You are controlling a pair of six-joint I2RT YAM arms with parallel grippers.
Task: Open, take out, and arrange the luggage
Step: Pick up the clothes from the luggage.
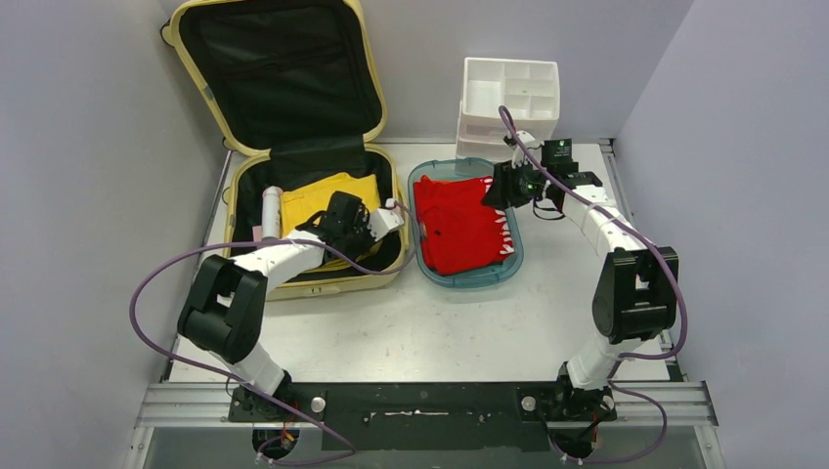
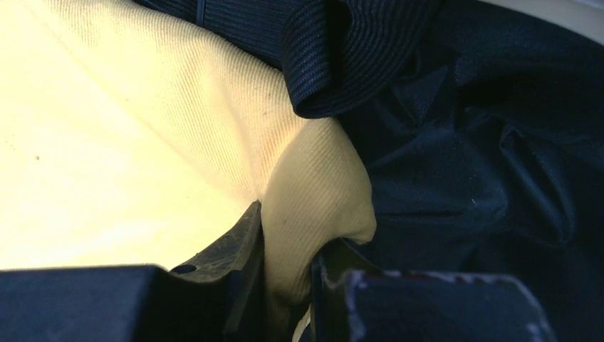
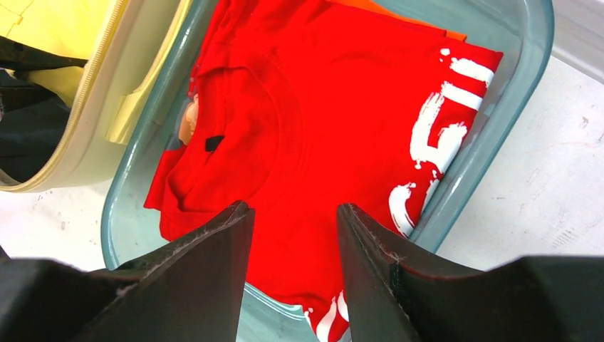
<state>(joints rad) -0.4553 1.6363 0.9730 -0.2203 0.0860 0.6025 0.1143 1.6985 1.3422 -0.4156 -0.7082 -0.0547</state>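
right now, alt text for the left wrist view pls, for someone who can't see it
Close-up of the left gripper pinching a raised fold of yellow cloth between its two dark fingers. The cloth fills the left of the frame, and dark, creased luggage lining fills the right and top.

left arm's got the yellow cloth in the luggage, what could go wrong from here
1. The left fingers pinch only a small fold of the yellow garment, so it may slip or unfold on lifting.
2. The black strap of the luggage lies right beside that fold and could snag.
3. The right fingers hang open over the red shirt in the teal tray.
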